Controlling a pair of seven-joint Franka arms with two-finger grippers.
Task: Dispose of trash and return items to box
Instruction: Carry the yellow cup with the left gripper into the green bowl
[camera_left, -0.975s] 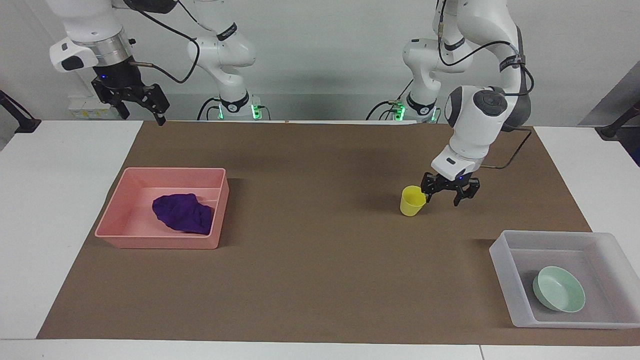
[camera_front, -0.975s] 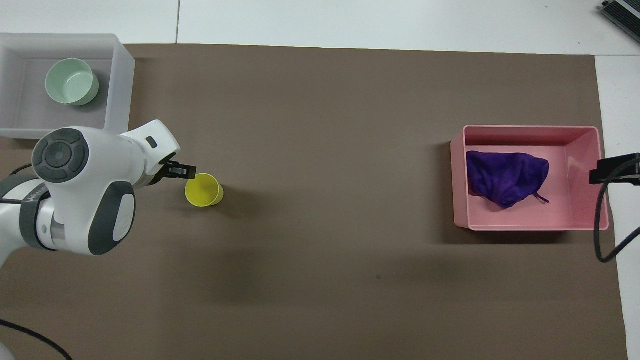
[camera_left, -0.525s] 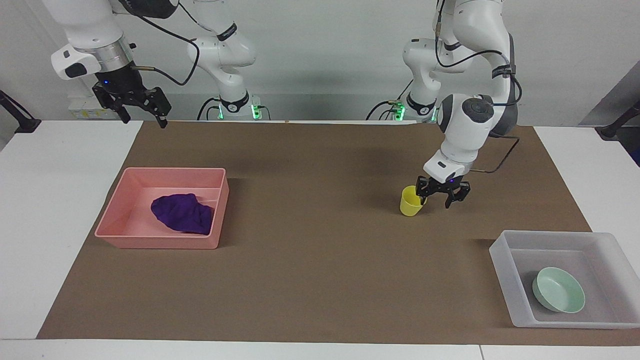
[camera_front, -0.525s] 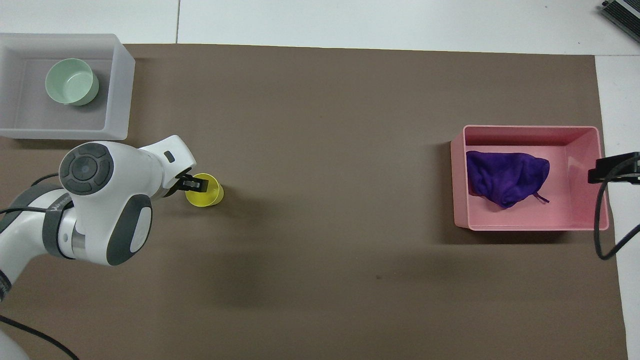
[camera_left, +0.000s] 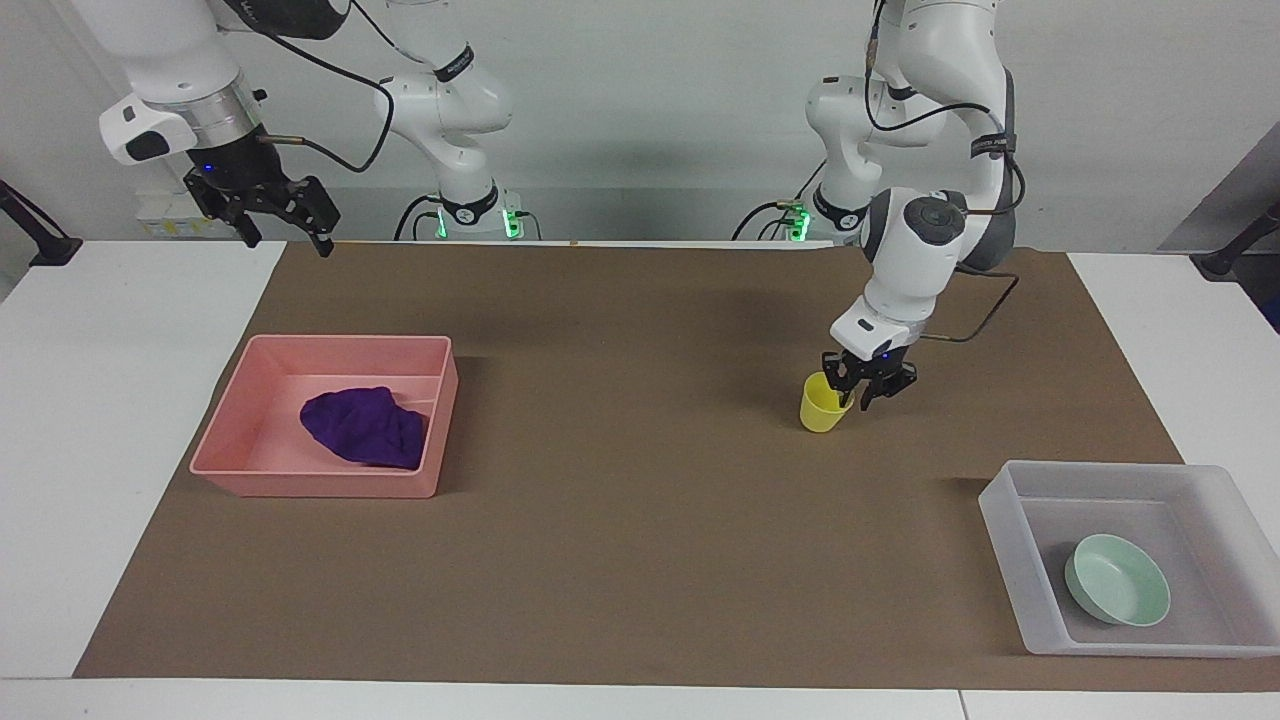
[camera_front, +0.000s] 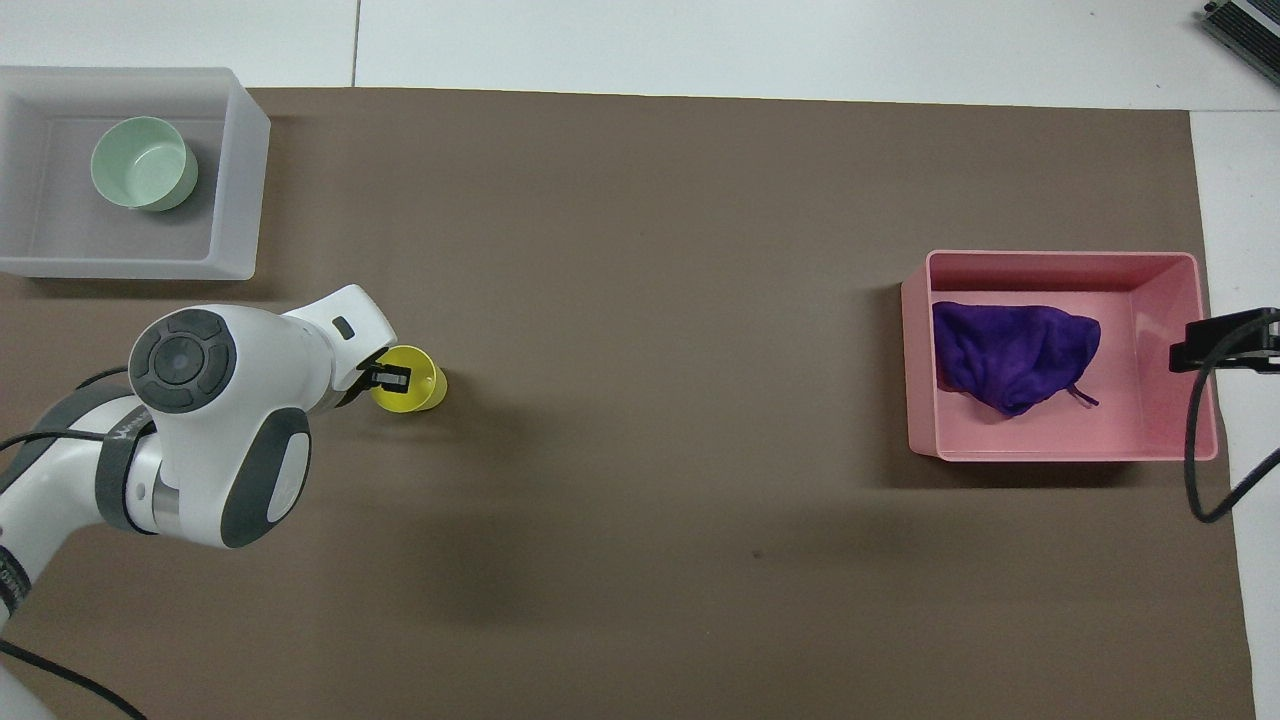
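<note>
On the brown mat (camera_left: 620, 560), toward the left arm's end of the tabletop (camera_left: 120, 440), the yellow cup (camera_left: 824, 404) stands upright with its mouth open upward. The left hand (camera_left: 866, 385) is at the cup's rim on the side facing the left arm's end, roughly the 3 o'clock side in the facing view; one finger appears to reach inside the mouth, the other outside the wall. The fingers are narrowly parted, and whether they have already pinched the wall cannot be told.

Procedure, as judged from this position:
1. Close on the rim wall only until the grip is firm; the cup looks like thin plastic and is likely to flex or tip under excess force.
2. Lift straight up before any sideways travel, so the base does not drag on the mat.
3. Carry toward the translucent box (camera_left: 1010, 520), which lies farther from the robots, at about 4 o'clock from the cup in the facing view.
4. Release on bare floor of the box, clear of the mint-green bowl (camera_left: 1117, 592) already inside.

The purple rag (camera_left: 364, 427) lies in the pink bin (camera_left: 310, 484) at the right arm's end. The right hand (camera_left: 283, 212) waits raised over the mat's edge at that end, fingers spread and empty.
</note>
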